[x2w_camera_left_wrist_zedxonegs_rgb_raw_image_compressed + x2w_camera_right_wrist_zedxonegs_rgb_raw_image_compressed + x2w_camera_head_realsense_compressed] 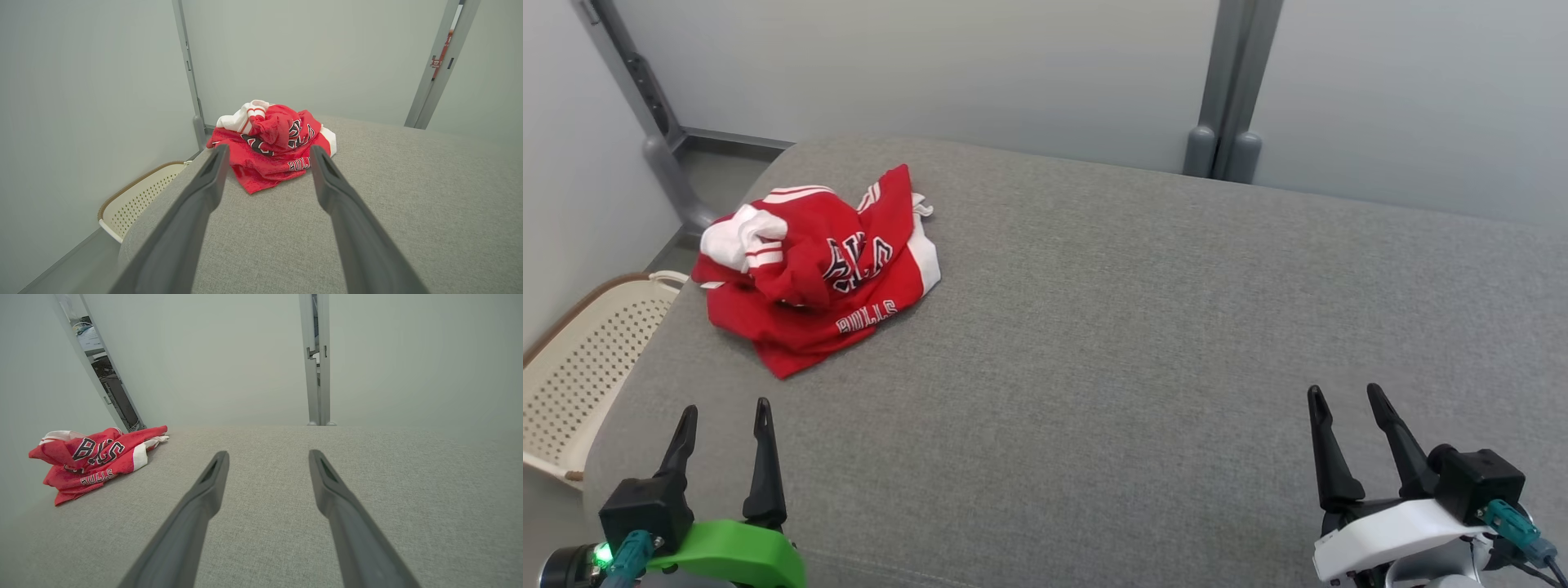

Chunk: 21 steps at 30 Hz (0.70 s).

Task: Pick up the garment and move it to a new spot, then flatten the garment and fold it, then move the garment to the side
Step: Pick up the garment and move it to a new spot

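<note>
At the near edge, left gripper (726, 406) and right gripper (1343, 389) hover over the grey padded surface (1135, 327), fingers spread wide, holding nothing. Further out, the red-and-white garment (817, 269) lies crumpled by the far-left corner, well apart from both. Cream perforated basket (588, 359) off the left edge, grey wall (1013, 73) behind

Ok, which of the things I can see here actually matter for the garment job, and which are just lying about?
For the job: crumpled red garment, lying at the far left of the grey padded surface; left gripper and right gripper, both open and holding nothing.
Just lying about: perforated cream basket beside the surface's left edge; grey wall posts.
</note>
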Available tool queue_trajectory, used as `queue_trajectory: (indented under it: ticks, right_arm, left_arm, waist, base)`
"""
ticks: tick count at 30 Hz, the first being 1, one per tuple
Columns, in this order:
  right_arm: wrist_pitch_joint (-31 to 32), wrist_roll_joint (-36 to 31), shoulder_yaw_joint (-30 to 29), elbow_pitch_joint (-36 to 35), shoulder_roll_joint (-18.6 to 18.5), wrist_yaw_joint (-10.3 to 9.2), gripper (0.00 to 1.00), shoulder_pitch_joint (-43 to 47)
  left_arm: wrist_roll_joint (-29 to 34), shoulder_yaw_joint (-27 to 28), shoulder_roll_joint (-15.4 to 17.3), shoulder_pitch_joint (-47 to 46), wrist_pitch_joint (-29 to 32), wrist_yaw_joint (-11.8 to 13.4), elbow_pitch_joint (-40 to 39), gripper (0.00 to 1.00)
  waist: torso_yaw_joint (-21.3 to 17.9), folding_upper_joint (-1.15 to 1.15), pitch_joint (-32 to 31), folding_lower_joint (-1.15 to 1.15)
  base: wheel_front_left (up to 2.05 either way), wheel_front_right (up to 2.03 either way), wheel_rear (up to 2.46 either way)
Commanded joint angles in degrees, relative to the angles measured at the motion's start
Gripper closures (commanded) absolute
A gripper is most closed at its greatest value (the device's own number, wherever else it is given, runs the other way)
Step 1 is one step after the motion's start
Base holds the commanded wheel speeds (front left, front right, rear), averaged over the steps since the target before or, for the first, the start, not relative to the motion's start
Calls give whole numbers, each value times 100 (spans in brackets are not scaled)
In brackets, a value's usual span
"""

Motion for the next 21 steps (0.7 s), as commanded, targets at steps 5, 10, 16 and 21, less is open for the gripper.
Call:
queue_trajectory:
  ticks: [5, 10, 16, 21]
  right_arm:
    - [-71, 48, 30, 73, -23, 0, 0, 45]
    - [-89, 52, 34, 100, -22, 0, 0, 22]
    - [-105, 69, 61, 156, -23, 0, 0, -14]
    - [-121, 82, 86, 183, -23, 0, 0, -15]
  left_arm:
    - [-52, 45, 73, 105, -32, 33, -18, 0]
    - [-80, 25, 76, 101, -74, 44, -17, 0]
    - [-112, 46, 104, 123, -127, 75, 18, 0]
    - [-131, 53, 108, 148, -146, 103, 18, 0]
  waist:
    - [406, 0, -59, 0]
    - [623, 0, -37, 0]
    - [796, 0, -25, 0]
    - [858, 0, -22, 0]
  base:
    - [0, 0, 0]
    - [0, 0, 0]
    - [0, 0, 0]
    - [0, 0, 0]
